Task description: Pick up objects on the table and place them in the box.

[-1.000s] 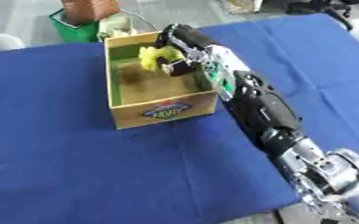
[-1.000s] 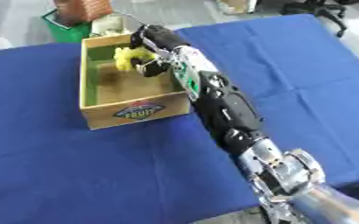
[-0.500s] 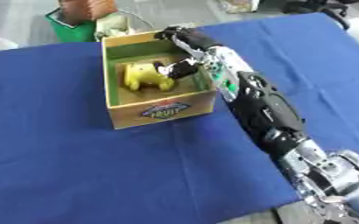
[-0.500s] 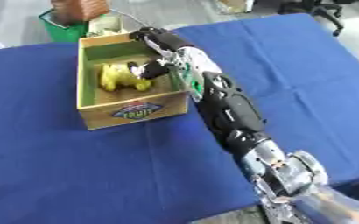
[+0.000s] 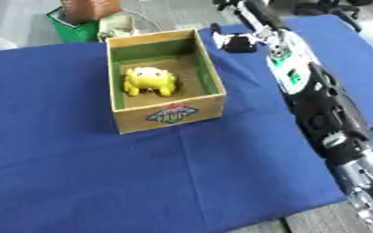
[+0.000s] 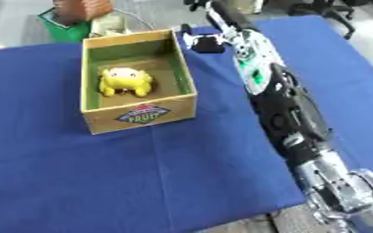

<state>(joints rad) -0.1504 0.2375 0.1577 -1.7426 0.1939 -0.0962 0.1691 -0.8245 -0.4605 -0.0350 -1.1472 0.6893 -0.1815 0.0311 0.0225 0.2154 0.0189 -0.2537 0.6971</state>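
A cardboard box [image 5: 167, 113] with a green lining stands on the blue cloth of the table [image 5: 78, 173]. In it a yellow plush toy [image 5: 149, 81] lies on the floor of the box, with nothing touching it. My right arm runs up from the lower right corner. My right hand [image 5: 239, 42] hovers just beyond the box's far right corner, above the cloth. It is open and holds nothing. My left hand shows in neither view.
A green bin [image 5: 72, 21] with a brown thing in it stands behind the box, off the table, with a pale object [image 5: 115, 28] beside it. A dark chair base [image 5: 330, 7] is at the far right. The table's near edge [image 5: 269, 223] crosses the lower right.
My right hand let go of the yellow toy inside the box, then rose and drew back to the right, out past the box's wall. The toy now lies on the box floor.
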